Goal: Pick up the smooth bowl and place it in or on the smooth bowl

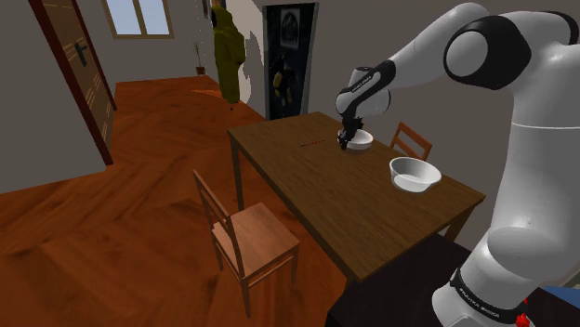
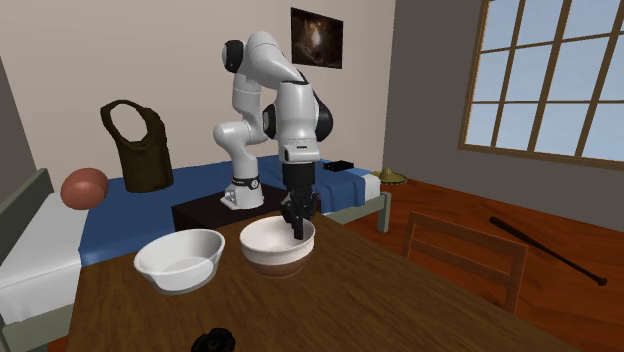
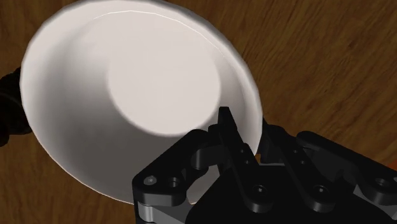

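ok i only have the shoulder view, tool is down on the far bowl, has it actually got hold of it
observer: yes, in the wrist view the tool is shut on the far bowl at its rim, one finger inside and one outside
operator: anything in that bowl
observer: no, the wrist view shows its inside bare and white
operator: anything hiding behind it
observer: in the second exterior view a small black object lies on the table, on the side of the bowl away from the arm
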Robot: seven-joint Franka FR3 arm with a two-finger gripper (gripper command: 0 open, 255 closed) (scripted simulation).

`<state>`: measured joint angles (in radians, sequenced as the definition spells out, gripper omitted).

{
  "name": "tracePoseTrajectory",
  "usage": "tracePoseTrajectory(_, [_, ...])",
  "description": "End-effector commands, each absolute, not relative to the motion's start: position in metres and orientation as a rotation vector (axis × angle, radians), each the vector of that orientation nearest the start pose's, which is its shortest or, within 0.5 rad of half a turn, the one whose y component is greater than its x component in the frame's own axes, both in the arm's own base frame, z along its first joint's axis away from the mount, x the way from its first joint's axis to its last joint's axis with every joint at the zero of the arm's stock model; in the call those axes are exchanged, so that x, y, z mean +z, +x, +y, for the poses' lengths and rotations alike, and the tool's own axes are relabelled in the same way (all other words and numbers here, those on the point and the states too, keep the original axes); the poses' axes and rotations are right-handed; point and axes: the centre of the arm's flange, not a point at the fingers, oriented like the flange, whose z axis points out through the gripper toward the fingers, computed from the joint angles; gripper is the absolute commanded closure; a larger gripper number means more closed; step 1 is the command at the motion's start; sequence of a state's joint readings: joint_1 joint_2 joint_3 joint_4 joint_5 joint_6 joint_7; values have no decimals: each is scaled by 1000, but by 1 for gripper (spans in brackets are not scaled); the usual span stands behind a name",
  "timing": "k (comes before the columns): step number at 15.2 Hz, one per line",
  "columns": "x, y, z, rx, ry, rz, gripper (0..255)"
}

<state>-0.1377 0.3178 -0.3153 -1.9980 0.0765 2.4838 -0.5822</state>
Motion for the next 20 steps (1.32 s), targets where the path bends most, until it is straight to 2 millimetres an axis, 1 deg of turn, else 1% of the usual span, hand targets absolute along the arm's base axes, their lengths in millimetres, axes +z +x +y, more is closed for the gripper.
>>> tracePoseTrajectory(1, [337, 561, -264, -229, -3259, -158, 255])
tracePoseTrajectory(9, [379, 561, -264, -229, -3259, -158, 255])
tracePoseTrajectory(20, [386, 425, -312, -229, -3259, -158, 255])
